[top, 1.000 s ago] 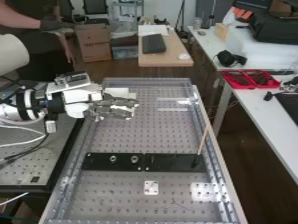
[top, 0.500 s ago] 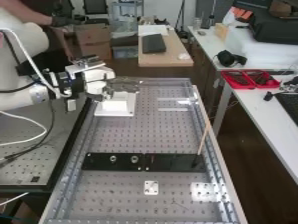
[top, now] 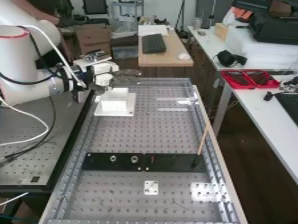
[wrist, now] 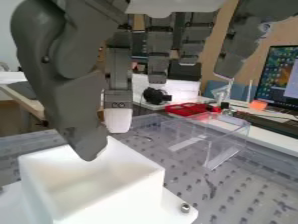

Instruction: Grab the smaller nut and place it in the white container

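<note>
In the high view my hand [top: 125, 77] is just beyond the white container [top: 114, 101], at the bench's far left. The wrist view has my hand [wrist: 65, 75] over one side of the white container [wrist: 114, 201], whose top is open. Part of the container's inside floor can be seen with nothing on it; the hand hides another part. On the black bar [top: 174, 162] stand the larger nut [top: 113, 159] and the bearing [top: 134, 159].
A clear plastic box [wrist: 229, 140] stands on the perforated bench beside the container. A thin wooden stick [top: 204, 137] leans up from the bar's right part. A small white plate [top: 151, 188] lies nearer than the bar. Red trays [top: 250, 79] sit on the side table.
My hand has moved toward the bench's far end, and the arm has swung with it. The white container, largely covered by the hand before, now shows in the high view.
</note>
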